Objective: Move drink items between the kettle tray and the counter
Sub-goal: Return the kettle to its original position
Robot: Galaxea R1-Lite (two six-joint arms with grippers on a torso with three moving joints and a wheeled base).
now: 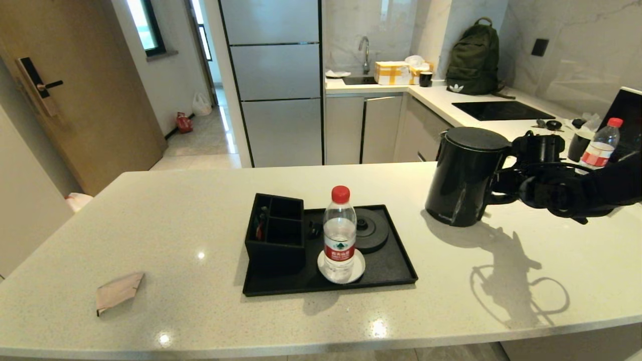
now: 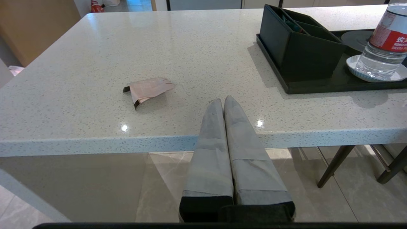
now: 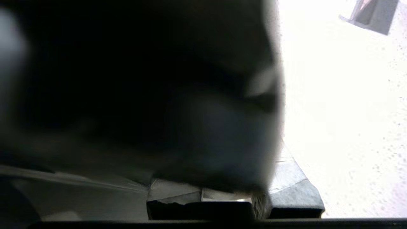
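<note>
Black kettle (image 1: 464,175) upright on counter (image 1: 200,215), handle in right tool's (image 1: 506,186) closed grip.

One black electric kettle (image 1: 464,175), one pinkish paper sachet (image 1: 119,291), one black tray (image 1: 396,265) and one round kettle base (image 1: 372,229). One divided black box (image 1: 275,233). Two red-capped water bottles (image 1: 339,233), the second (image 1: 601,144) at the desk's (image 1: 200,200) far right edge; one white saucer (image 1: 357,268). Possibly more small items there.
</note>
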